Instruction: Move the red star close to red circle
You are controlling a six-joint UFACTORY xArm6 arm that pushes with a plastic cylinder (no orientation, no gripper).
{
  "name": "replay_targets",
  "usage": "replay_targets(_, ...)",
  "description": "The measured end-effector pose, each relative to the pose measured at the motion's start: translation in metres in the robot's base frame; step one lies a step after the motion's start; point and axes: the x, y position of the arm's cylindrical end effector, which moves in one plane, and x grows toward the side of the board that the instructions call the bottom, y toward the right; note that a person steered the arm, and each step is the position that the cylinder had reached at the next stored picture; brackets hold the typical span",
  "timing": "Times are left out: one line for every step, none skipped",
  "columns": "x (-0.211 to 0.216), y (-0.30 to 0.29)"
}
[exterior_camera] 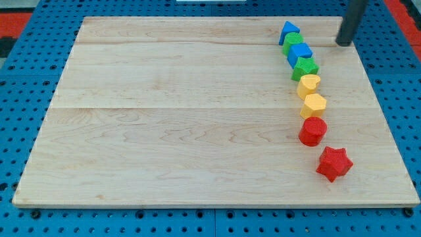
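Note:
The red star (334, 163) lies near the view's bottom right of the wooden board (164, 112). The red circle (312, 131) sits just up and left of it, with a small gap between them. My tip (343, 43) is at the view's top right, to the right of the upper blocks and far above the red star. It touches no block.
A column of blocks runs down from the top right: blue triangle (288, 30), green circle (293, 43), blue cube (299, 54), green star (305, 68), yellow heart (308, 85), yellow hexagon (314, 104). Blue pegboard (20, 99) surrounds the board.

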Motion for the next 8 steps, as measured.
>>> replay_targets(0.009,0.051)
replay_targets(0.009,0.050)
replay_targets(0.009,0.050)
replay_targets(0.036,0.050)
replay_targets(0.051,0.051)
replay_targets(0.135,0.050)
replay_targets(0.224,0.048)
replay_targets(0.316,0.019)
